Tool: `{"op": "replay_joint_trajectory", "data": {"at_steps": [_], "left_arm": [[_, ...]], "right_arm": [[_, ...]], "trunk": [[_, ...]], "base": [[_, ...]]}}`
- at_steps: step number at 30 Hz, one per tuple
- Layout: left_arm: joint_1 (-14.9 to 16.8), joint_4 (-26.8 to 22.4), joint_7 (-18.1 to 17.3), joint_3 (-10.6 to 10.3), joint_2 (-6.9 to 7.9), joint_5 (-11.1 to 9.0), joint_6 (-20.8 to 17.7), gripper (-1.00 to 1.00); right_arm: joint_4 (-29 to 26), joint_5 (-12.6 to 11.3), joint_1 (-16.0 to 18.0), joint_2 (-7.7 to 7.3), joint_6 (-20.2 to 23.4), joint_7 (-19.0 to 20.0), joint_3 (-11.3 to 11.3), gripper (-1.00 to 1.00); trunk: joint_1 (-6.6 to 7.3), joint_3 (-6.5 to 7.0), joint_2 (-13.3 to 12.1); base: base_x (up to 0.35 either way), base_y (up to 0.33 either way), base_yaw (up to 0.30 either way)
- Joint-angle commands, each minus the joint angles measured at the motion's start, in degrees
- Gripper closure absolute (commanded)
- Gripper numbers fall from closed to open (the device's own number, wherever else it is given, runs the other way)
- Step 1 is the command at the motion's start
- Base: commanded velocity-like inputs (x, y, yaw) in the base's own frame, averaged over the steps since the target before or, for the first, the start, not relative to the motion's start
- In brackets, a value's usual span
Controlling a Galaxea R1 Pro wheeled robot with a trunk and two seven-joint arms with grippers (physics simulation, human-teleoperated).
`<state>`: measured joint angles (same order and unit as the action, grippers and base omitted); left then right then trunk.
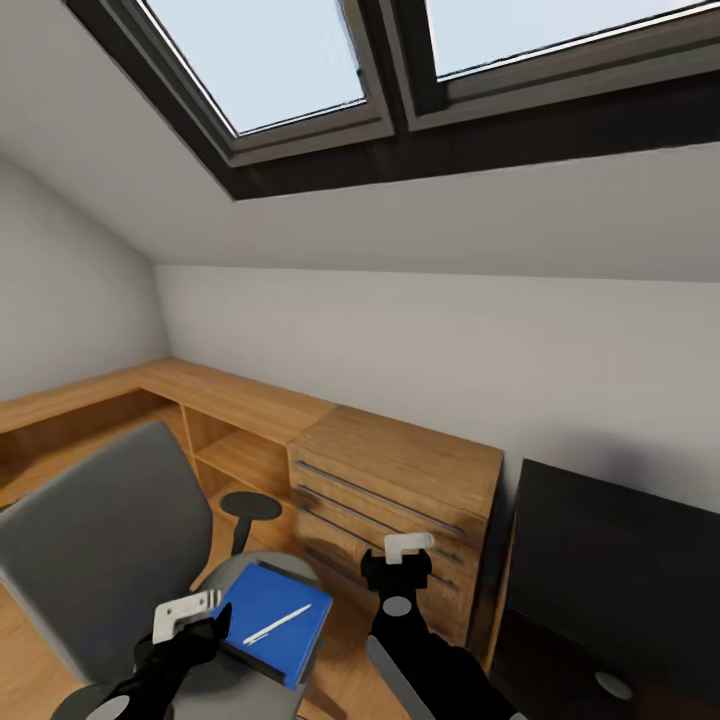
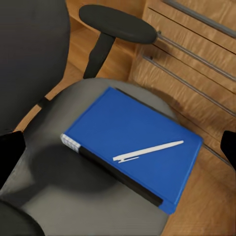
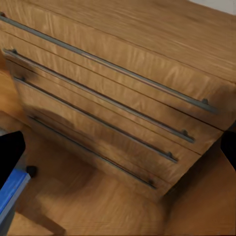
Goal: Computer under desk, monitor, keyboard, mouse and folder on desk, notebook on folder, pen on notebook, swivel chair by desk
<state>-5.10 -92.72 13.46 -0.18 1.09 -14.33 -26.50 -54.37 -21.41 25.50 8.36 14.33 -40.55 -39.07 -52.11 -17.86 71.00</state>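
A grey swivel chair (image 1: 95, 545) stands at the lower left. On its seat (image 2: 59, 191) lies a blue notebook (image 2: 132, 140) with a thin dark layer under it, perhaps the folder. A white pen (image 2: 147, 151) rests on the blue cover. My left gripper (image 1: 187, 612) hovers open just above the seat, at the notebook's near-left edge, holding nothing. My right gripper (image 1: 408, 546) hangs open in front of the drawer unit, apart from the chair. The keyboard and mouse are out of view.
A wooden drawer unit (image 1: 400, 490) with long metal handles stands against the wall, right of the chair. A low wooden desk surface (image 1: 215, 385) runs along the wall to the left. A dark flat panel (image 1: 610, 570) stands at the right. Skylights sit overhead.
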Motion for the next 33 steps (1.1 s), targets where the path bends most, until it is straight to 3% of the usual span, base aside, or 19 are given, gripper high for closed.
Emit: {"op": "replay_joint_trajectory", "data": {"at_steps": [1,9,22,33], "left_arm": [[0.00,-0.09,0.43,-0.04,0.04,-0.61,-0.18,-1.00],[0.00,-0.07,0.43,-0.01,0.02,-0.61,-0.26,-1.00],[0.00,-0.01,0.43,-0.17,-0.03,-0.61,-0.39,-1.00],[0.00,0.00,0.43,-0.15,-0.03,-0.61,-0.43,-1.00]], "right_arm": [[-0.03,-0.25,0.08,-0.01,0.35,-0.36,-0.19,-1.00],[0.05,-0.29,0.08,-0.05,0.40,-0.09,-0.14,-1.00],[0.05,-0.30,0.08,-0.03,0.43,-0.05,-0.22,-1.00],[0.05,-0.30,0.08,-0.02,0.43,-0.12,-0.22,-1.00]], "trunk": [[-0.03,-0.06,0.04],[-0.03,-0.06,0.04],[-0.03,-0.06,0.04],[-0.03,-0.06,0.04]], "base": [[0.199,0.278,0.000],[0.196,0.198,0.000],[0.066,0.016,0.000],[-0.076,-0.184,0.083]]}}
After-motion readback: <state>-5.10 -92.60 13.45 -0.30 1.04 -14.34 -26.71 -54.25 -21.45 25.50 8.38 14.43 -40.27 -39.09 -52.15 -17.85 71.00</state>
